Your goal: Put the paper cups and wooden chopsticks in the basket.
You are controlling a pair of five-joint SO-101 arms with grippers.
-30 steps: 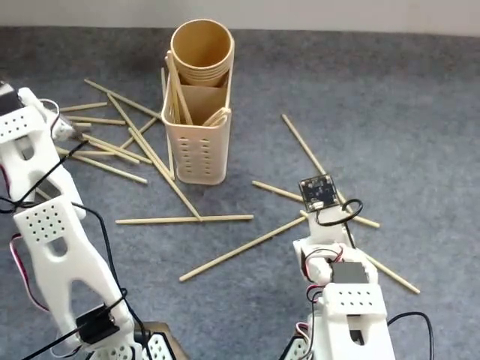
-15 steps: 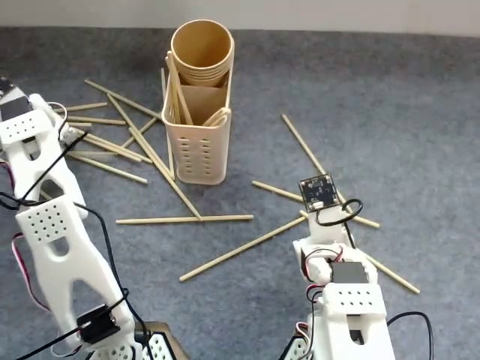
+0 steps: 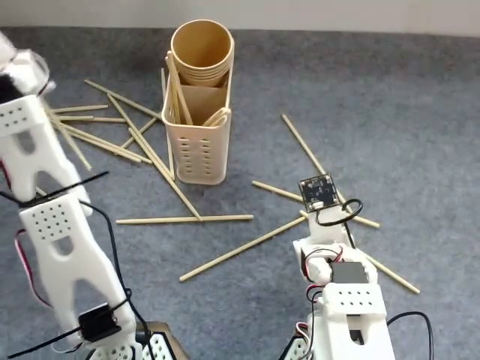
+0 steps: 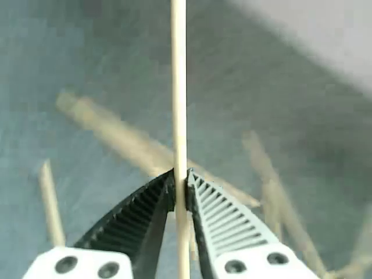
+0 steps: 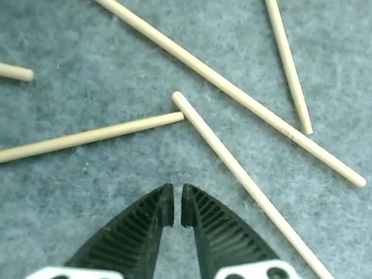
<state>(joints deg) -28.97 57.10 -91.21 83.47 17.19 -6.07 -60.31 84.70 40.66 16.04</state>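
Well, writing: tiny marks on the little black board (image 3: 316, 191) on top of the right arm (image 3: 349, 300), too small to read.
Left tool (image 4: 180, 174): pinched shut on one held chopstick (image 4: 178, 87), which sticks straight out past the tips, up above the table (the sticks lying under it look blurry).
Right tool (image 5: 177, 195): closed with nothing in it, low over the table (image 5: 87, 192), its tips near the spot where two loose chopsticks (image 5: 93, 136) almost touch end to end.
Basket (image 3: 196, 150): stands upright on the table at the far middle, well apart from both arms.
Paper cups (image 3: 201, 52): stacked one inside another, in the far part of the basket.
Chopsticks in the basket (image 3: 178, 94): a few lean in the part nearer the arms.
Pile of chopsticks (image 3: 112, 142): lies criss-crossed on the table between the left arm (image 3: 45, 225) and the basket; one long stick runs just past the basket's front corner.
Flat chopstick (image 3: 184, 220): lies sideways in front of the basket.
In the way: the right arm covers part of the sticks beside it in the high view.
High view: gives the basket, cups and both arms together.
Wrist views: give the tool tips up close.
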